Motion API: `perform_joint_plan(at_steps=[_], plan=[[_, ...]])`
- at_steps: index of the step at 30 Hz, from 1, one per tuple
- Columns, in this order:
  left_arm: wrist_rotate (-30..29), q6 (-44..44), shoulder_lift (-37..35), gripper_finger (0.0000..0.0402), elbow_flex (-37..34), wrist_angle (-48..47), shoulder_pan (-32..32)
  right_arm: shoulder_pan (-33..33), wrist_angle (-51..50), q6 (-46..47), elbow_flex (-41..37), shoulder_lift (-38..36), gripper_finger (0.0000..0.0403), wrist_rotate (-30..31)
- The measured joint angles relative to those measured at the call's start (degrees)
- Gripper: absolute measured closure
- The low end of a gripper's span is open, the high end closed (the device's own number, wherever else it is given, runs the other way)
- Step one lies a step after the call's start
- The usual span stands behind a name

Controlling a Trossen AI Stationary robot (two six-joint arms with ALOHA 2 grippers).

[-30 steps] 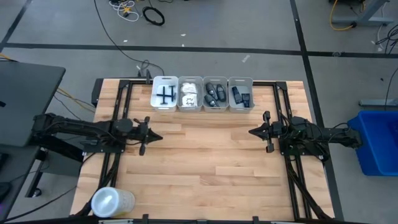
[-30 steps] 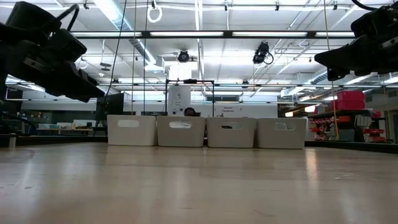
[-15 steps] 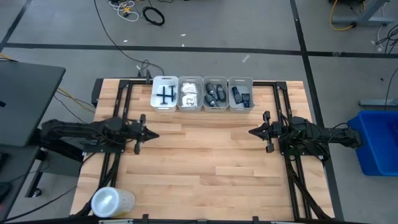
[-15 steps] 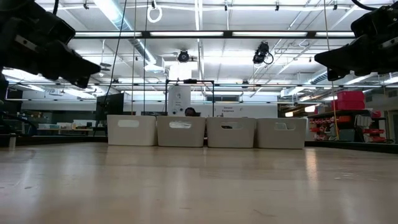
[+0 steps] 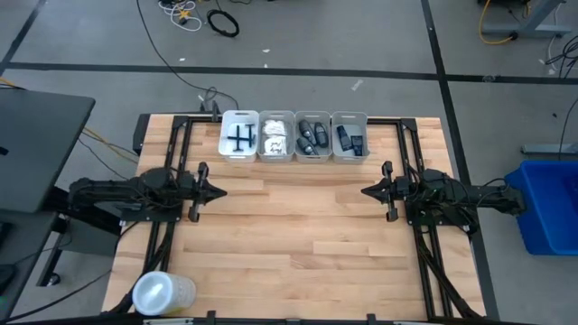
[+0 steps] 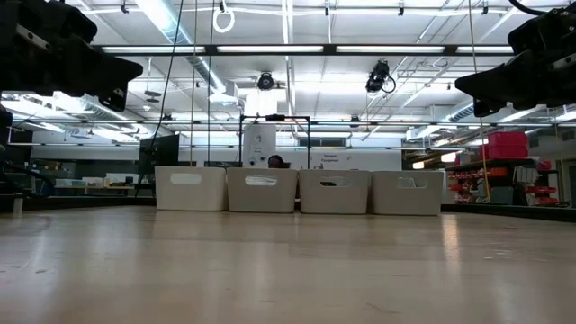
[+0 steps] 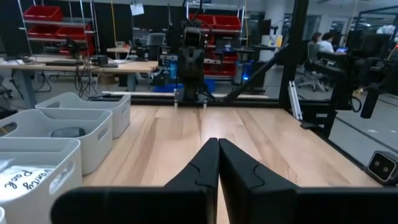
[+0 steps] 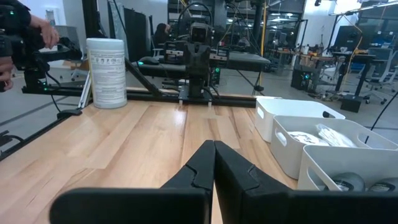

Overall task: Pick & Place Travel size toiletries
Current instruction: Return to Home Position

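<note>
High view: the left pincer (image 5: 217, 191) and right pincer (image 5: 368, 191) face each other, well apart, with open wood between them on the desk (image 5: 298, 262). Four bins (image 5: 276, 113) line the far edge, holding, left to right, razors (image 5: 239, 138), packets (image 5: 275, 140), and containers (image 5: 312, 137) in the last two. A round tub (image 5: 163, 293) stands at the near-left corner.

Low view: both arms hang high at the sides, above the bin rims.

Left wrist view: its fingers (image 7: 199, 171) are pressed together over bare wood.

Right wrist view: its fingers (image 8: 196, 171) are likewise pressed together.
</note>
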Motion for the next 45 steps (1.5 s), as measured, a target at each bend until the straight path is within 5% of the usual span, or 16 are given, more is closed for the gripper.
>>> perform_joint_plan(at_steps=[29,45], plan=[[0.02,15.73,0.66,0.0384,-0.07,-0.22,0.0,-0.02,-0.01,-0.01,0.0,0.01,0.0389,-0.01],[0.02,16.17,0.67,0.0384,-0.09,-0.21,0.0,0.0,0.0,0.0,0.0,0.0,0.0389,-0.01]])
